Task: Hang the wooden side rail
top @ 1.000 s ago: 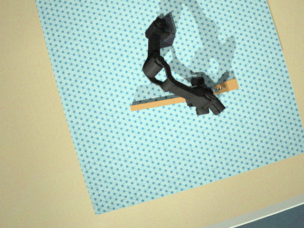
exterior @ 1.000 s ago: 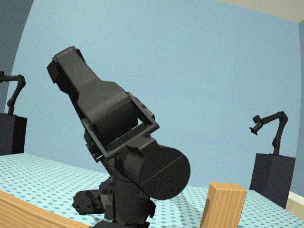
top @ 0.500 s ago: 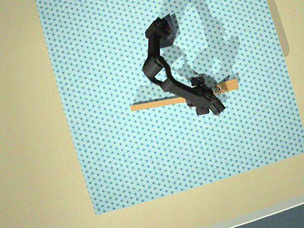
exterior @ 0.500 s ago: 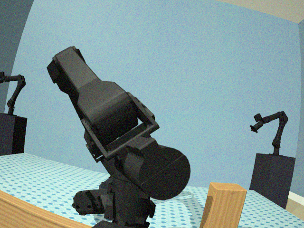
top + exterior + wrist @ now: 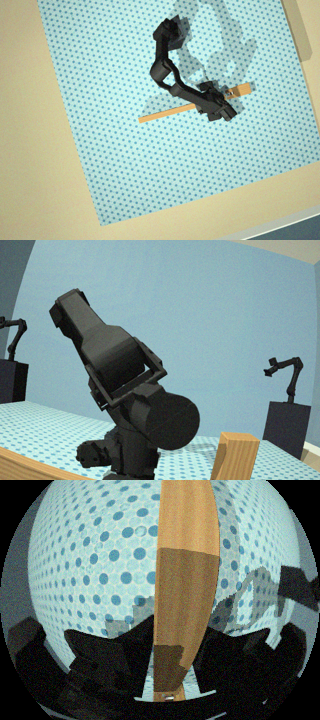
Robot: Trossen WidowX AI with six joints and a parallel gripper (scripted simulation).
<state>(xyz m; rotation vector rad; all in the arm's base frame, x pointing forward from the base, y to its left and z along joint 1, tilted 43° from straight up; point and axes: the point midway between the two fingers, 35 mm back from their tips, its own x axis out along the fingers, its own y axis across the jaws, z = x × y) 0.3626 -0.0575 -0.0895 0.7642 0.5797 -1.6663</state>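
The wooden side rail [image 5: 166,113] [image 5: 28,464] [image 5: 187,587] runs long and narrow across the dotted mat. Its far end is low at the mat; contact cannot be made out. The gripper [image 5: 179,635] is shut on the rail, one black finger on each side of it. In the top view the arm hides the grasp. The headboard post [image 5: 244,89] [image 5: 240,459] stands upright just beyond the rail's hook end. Small bright metal parts [image 5: 229,93] [image 5: 170,698] show between rail and post; whether they are hooks or pins, and whether they touch, cannot be told.
The dotted mat [image 5: 129,167] [image 5: 36,420] covers the work area. The arm [image 5: 161,49] [image 5: 113,351] reaches over the rail from the back. Two other arms [image 5: 19,335] [image 5: 294,376] stand on dark pedestals in the background.
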